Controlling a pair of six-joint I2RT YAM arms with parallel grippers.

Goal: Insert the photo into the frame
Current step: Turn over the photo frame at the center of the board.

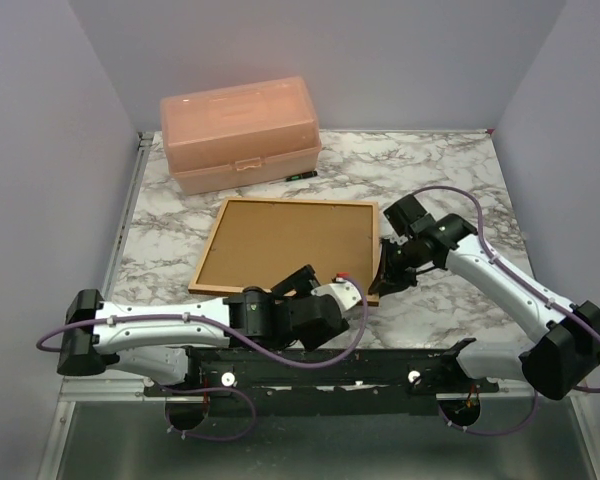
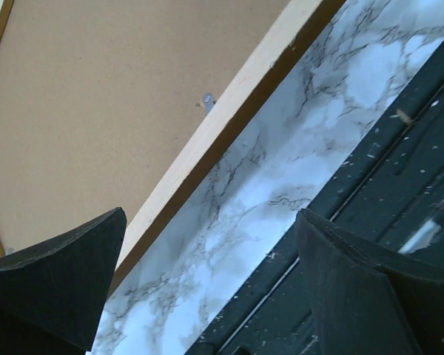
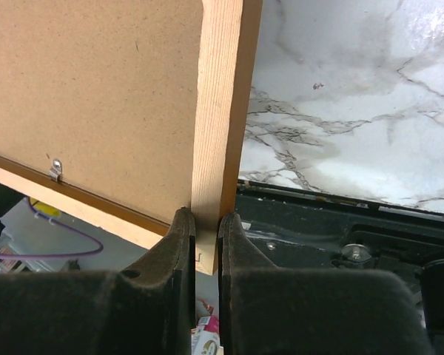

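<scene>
- Where the black mounting rail (image 1: 310,362) runs along the 6 o'clock edge of the marble desk (image 1: 450,170), both arms are bolted on. The left arm stretches low from 8 o'clock toward the centre, and the right arm bends in from 4 o'clock.
- The left gripper (image 2: 211,222) hangs with its jaws spread wide and nothing between them. It is just over the near rail of the frame (image 1: 300,201), toward that rail's 5 o'clock end. In the left wrist view one finger stands on the board side and the other on the side of the black rail.
- The right gripper (image 3: 206,218) is closed on the frame's right-hand rail, close to its 4 o'clock corner. Its fingers (image 3: 166,259) press the wood from either side, one on the inner face and one on the outer.
- That corner is raised off the desk.
- The frame lies back-up at the centre of the desk, turned slightly so that its near-left corner points to 8 o'clock.
- A plain brown backing board (image 1: 280,245) fills the frame's opening.
- A small metal tab (image 3: 55,170) on the near rail reaches over the board's edge.
- A pink plastic box (image 1: 240,130) stands at 11 o'clock with its lid shut and its latch facing the arms. It is near the frame's far-left corner but not touching it.
</scene>
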